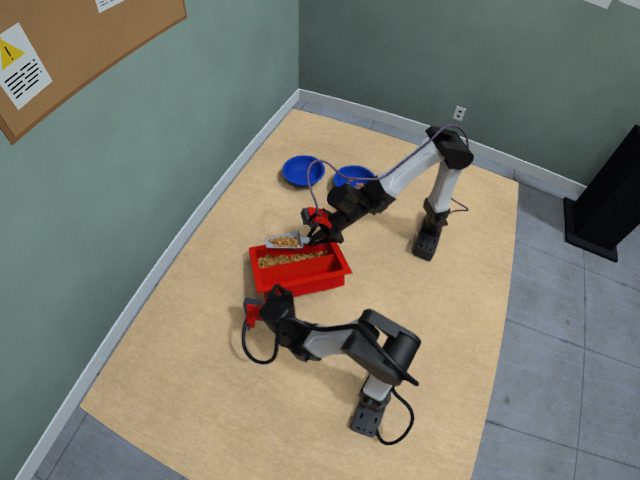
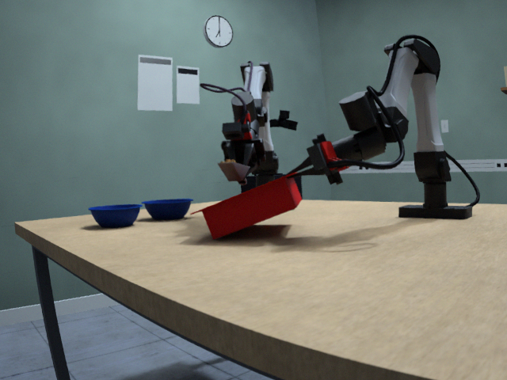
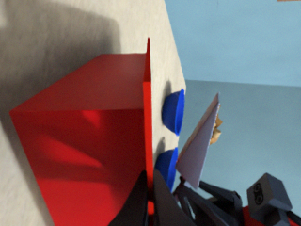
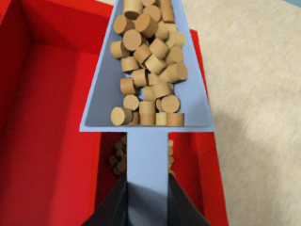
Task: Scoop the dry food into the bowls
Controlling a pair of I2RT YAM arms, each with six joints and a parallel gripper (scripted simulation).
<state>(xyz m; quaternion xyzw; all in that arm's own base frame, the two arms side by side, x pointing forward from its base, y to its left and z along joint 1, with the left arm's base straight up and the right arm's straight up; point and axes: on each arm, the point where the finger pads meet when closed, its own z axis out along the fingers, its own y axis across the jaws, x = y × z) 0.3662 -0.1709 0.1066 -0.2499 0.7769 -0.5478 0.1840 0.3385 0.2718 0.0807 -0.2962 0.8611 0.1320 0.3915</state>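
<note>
Box [image 1: 305, 284] [image 2: 253, 208] [image 3: 89, 160] [image 4: 52, 104] is tipped up on the surface [image 1: 196, 361] [image 2: 327, 286] [image 3: 136, 24] [image 4: 254, 94], left jaws [image 1: 276, 289] [image 2: 291, 175] pinched shut on its rim; if they slip, it drops and food could hop out. Bowls [image 1: 302, 171] [image 2: 115, 215] [image 3: 173, 112] sit beyond it, upright. Right jaws [image 1: 311, 240] [image 2: 245, 178] grip the scoop [image 1: 306, 240] [image 2: 234, 172] [image 3: 195, 155] [image 4: 148, 155], heaped, above the box's edge. Any tilt or jerk probably sheds pieces [image 1: 285, 241] [image 2: 229, 161] [image 3: 216, 131] [image 4: 146, 66].
</note>
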